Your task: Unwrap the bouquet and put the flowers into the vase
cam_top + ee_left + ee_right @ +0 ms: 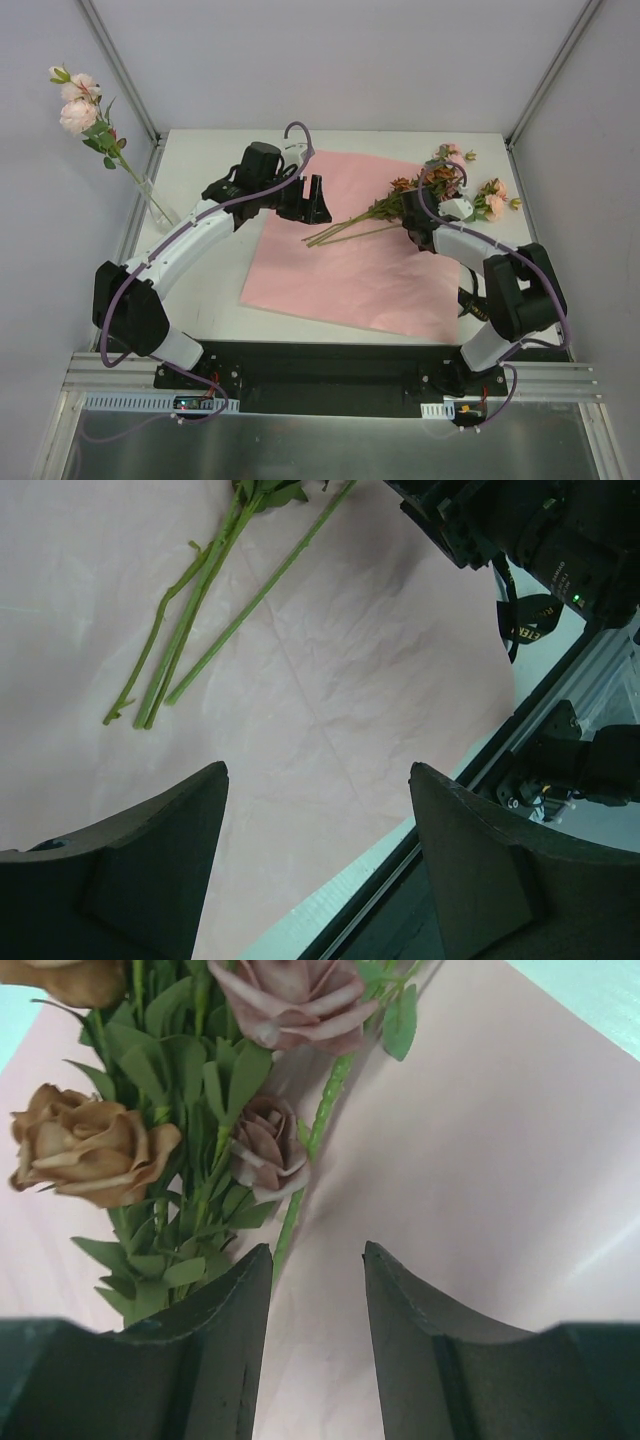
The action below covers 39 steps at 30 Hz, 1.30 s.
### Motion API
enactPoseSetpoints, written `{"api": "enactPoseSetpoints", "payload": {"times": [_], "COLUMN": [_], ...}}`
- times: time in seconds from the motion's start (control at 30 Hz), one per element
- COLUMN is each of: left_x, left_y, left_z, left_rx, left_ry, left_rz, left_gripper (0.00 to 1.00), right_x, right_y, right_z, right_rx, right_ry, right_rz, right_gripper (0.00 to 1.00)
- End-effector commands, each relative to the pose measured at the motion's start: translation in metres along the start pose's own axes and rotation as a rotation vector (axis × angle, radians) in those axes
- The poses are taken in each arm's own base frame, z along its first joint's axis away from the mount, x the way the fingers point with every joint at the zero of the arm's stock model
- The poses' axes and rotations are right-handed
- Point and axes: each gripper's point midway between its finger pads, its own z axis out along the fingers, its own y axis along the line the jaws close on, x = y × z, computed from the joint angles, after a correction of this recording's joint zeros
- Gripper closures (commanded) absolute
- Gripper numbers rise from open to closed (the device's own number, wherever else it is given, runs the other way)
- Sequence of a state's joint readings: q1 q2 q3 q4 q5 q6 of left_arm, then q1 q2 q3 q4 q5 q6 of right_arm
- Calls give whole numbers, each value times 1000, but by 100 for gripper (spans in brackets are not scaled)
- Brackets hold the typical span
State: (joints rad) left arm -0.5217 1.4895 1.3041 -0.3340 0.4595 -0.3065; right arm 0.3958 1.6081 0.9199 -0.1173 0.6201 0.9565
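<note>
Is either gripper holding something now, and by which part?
Nothing is held. The left gripper hangs open over the flat pink paper sheet; the right gripper stands open beside the leafy green flower stems.

We see paper sheet [350, 260] flat mid-desk [215, 290]; flowers [400, 205] lie on its far-right part, stems pointing left; vase [160, 210] at desk's left edge, spray [85, 105] standing in it.

White table [380, 142], pale grey walls [300, 60]
</note>
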Motion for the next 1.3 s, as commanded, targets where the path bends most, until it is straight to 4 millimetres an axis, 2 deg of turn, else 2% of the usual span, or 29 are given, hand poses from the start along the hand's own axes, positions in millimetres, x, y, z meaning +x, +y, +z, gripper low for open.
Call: {"api": "enactPoseSetpoints", "payload": {"times": [0.0,0.27,0.77,0.93,1.27], "left_x": [-6,-3,2,4,7], "left_y": [-8,-6,1,2,4], "left_z": [-5,0,8,10,14], "left_rx": [34,36,25,25,26], "left_ry": [-20,-5,17,25,41], "left_rz": [6,-10,-24,-26,-37], "left_gripper": [28,28,30,30,30], "right_x": [8,24,18,19,24], "right_y": [6,14,27,27,31], "right_z": [12,26,39,37,48], "right_rx": [-21,-50,-94,-108,-94], "right_ry": [72,146,149,149,163], "right_rz": [21,39,73,80,100], "right_gripper": [56,60,63,62,63]}}
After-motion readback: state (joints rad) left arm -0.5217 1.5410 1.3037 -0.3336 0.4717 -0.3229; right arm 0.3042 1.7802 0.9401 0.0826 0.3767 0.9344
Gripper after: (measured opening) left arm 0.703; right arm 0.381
